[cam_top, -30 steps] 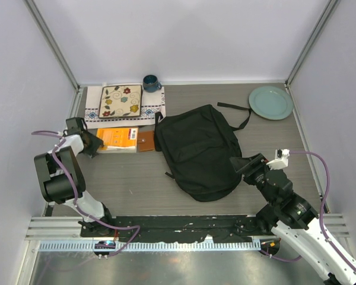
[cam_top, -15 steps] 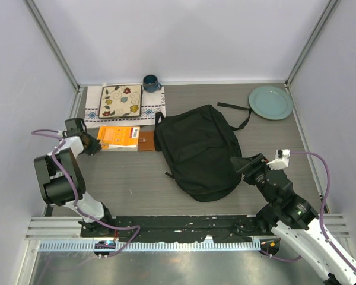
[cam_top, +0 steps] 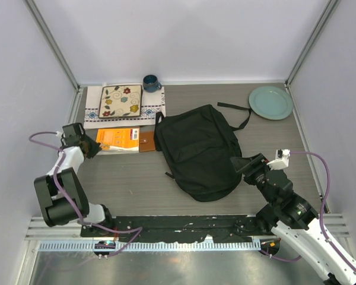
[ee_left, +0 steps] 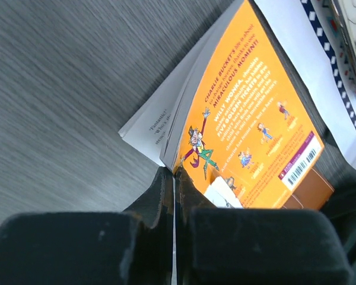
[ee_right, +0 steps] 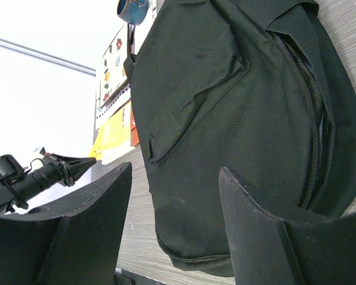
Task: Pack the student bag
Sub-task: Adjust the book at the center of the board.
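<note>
Right gripper [cam_top: 242,165]: jaws open, empty, at the near right edge of the bag [cam_top: 199,151]. The bag lies flat mid-table, straps toward the far side. Left gripper [cam_top: 96,146]: jaws closed at the corner of the orange book [cam_top: 120,139]; a pinched cover cannot be confirmed.

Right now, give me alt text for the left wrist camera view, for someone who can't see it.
The left gripper, shut, meets the near corner of an orange paperback lying on the grey wood-grain table, its lower pages splayed. A white patterned cloth lies beyond it.
</note>
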